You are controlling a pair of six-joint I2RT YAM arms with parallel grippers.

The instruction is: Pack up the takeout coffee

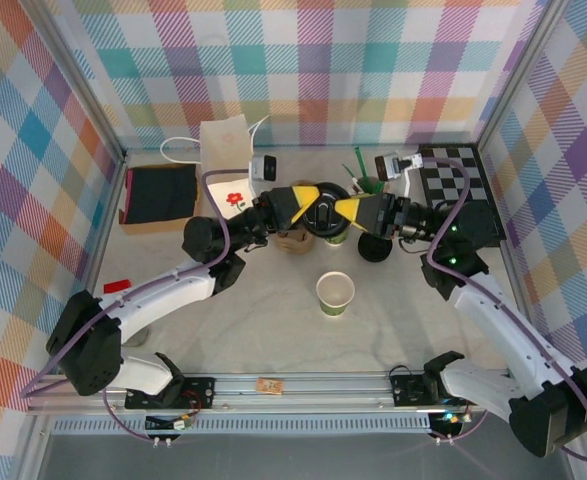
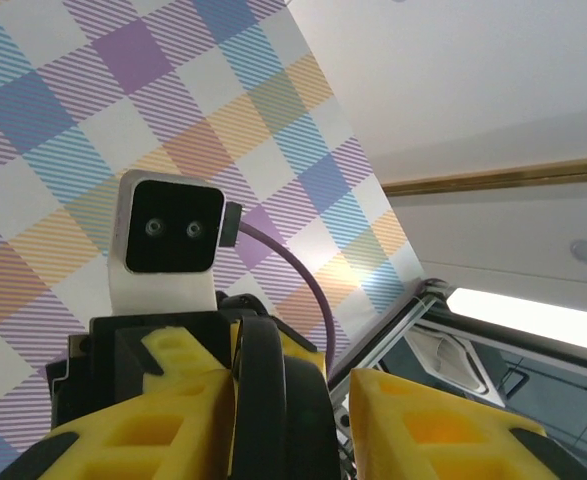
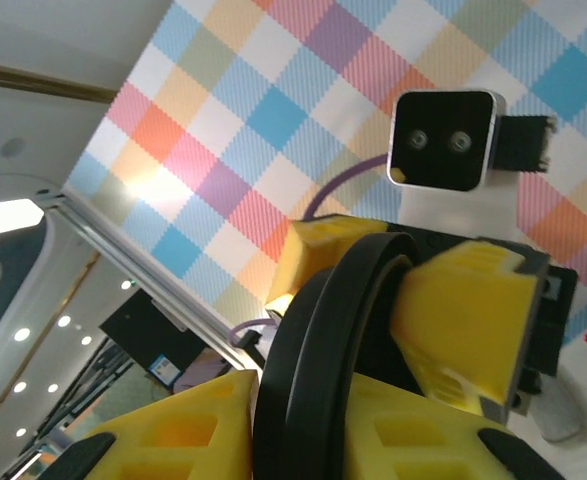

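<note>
A loose black lid is above the middle of the counter (image 1: pixel 273 330) between left jaws and right jaws, both slightly parted around it; can't tell which grips, so if both slacken you'll drop and spill it.

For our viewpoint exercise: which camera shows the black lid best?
Top external: there the black lid shows its round face, so its shape is plain. The left wrist and right wrist views catch it edge-on, as a dark band between yellow fingers.
</note>
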